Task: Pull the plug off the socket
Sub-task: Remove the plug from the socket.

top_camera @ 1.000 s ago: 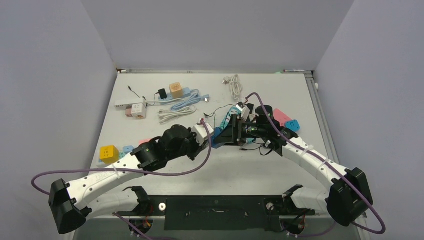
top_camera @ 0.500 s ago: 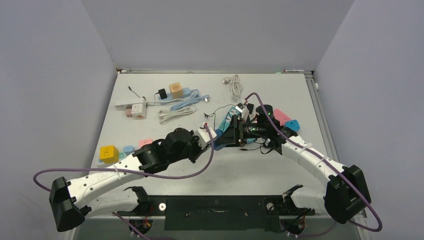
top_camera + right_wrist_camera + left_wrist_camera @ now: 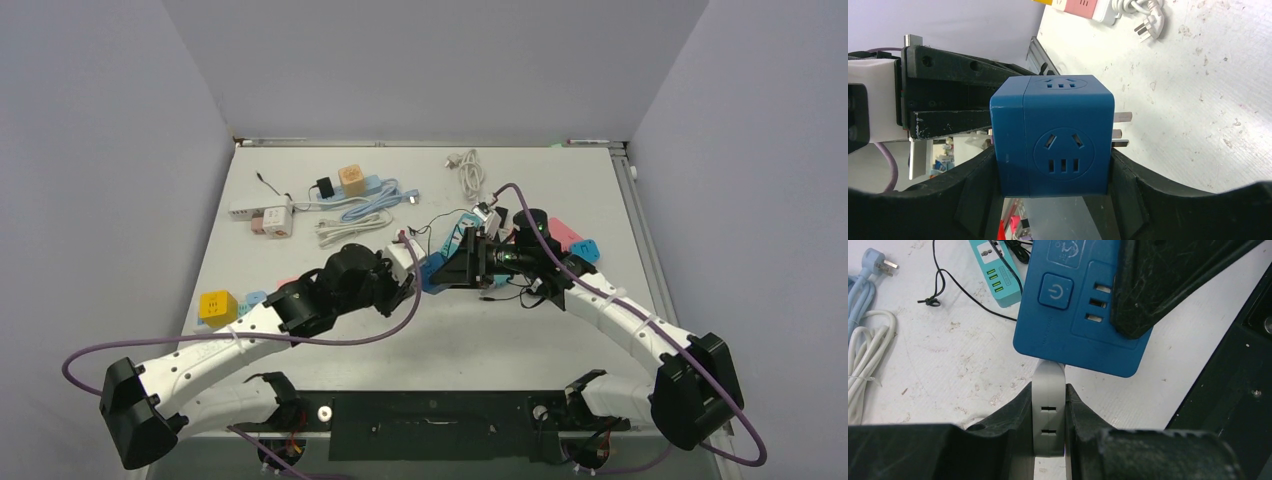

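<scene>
Mid-surface, between the two arms: socket cube between the right fingers. Just left of it, plug between the left fingers, front end against the cube's side. Just behind the cube, a slim power strip. Back left, a long power strip, coiled cords in front. Back centre, a cable bundle. Near the left edge, a cube adapter.

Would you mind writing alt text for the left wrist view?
The left gripper is shut on a grey plug that meets the edge of a blue socket cube, partly under the right gripper's finger. A teal power strip lies beyond.
</scene>
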You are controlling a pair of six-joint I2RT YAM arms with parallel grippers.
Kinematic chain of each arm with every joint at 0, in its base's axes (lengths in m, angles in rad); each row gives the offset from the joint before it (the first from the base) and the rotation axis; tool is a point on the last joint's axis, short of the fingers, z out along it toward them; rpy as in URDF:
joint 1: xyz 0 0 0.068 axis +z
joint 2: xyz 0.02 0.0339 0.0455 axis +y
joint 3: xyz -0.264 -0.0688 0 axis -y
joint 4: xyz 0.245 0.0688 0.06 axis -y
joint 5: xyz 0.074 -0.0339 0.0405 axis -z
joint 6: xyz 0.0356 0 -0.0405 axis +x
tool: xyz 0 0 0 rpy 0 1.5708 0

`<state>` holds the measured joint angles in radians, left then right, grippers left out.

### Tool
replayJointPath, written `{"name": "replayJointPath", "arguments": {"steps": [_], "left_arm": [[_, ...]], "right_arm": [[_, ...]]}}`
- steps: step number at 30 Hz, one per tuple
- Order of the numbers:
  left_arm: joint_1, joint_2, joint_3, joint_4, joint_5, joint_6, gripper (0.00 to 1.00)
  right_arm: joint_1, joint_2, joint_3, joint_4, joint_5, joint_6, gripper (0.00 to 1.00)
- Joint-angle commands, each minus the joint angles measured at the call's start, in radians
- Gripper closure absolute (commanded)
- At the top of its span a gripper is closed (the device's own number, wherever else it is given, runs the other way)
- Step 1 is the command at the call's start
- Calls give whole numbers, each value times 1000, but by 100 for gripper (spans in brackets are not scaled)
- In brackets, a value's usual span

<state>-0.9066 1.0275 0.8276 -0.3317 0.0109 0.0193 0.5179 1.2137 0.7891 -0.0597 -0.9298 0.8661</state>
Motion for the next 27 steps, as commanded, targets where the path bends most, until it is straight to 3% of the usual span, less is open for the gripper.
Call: {"name": "replayJointPath", "arguments": {"steps": [1,17,27], "left_arm": [[84,-16,57,-61,-174,-38,100],[138,-4,70,-78,-204,-78,100],[117,-52,43,-37,-68,-27,100]], "right_arm": [[3,-56,-4,-90,66,-61,95],[109,-56,14,-56,115,-23,95],[56,-46,0,-43,115,-6,95]]}}
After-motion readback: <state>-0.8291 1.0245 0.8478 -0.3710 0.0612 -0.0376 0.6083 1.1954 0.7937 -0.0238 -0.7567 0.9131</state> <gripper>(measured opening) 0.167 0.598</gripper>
